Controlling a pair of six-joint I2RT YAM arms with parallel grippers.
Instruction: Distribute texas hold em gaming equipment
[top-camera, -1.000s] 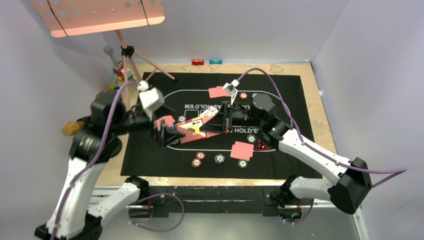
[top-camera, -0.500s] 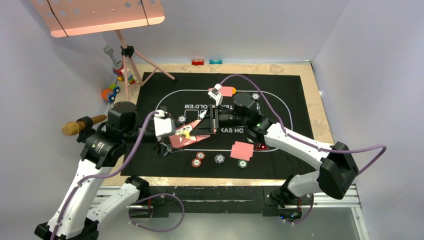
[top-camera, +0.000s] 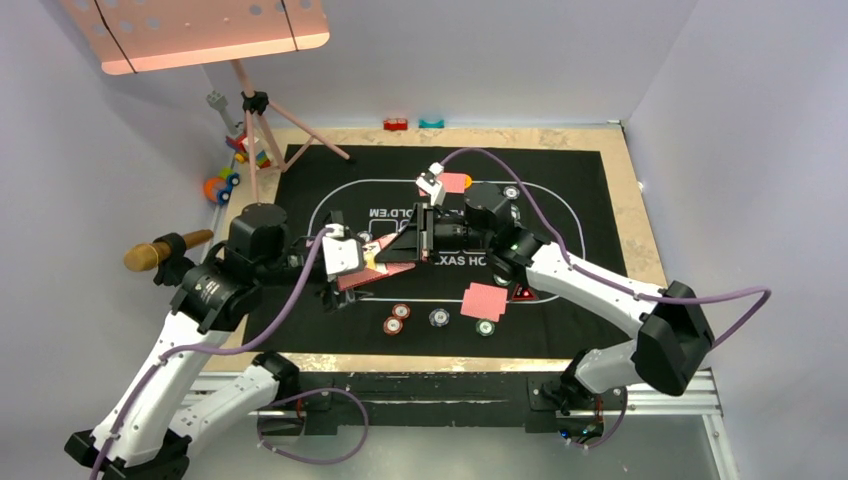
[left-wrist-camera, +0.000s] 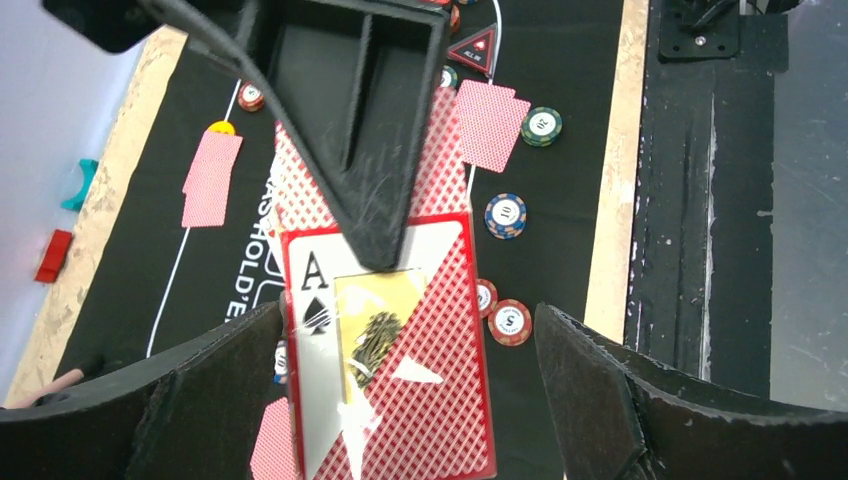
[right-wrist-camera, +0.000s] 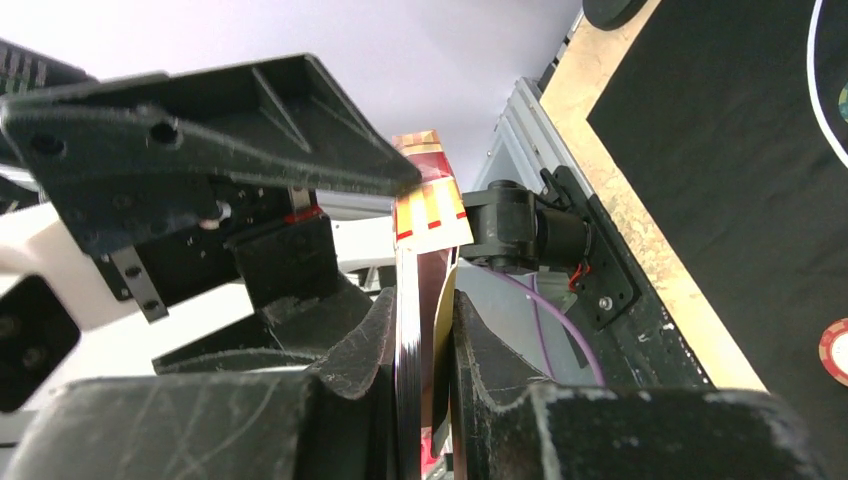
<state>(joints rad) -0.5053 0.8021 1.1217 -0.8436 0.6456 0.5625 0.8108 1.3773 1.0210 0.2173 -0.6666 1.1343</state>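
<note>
Where the right gripper grips — card box (top-camera: 378, 262).

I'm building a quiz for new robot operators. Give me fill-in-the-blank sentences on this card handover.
The card box shows the ace of ____ on its face.
The right gripper is ____ on the card box.
The left gripper has its jaws ____, one on each side of the card box.
Missing words: spades; shut; open
</note>
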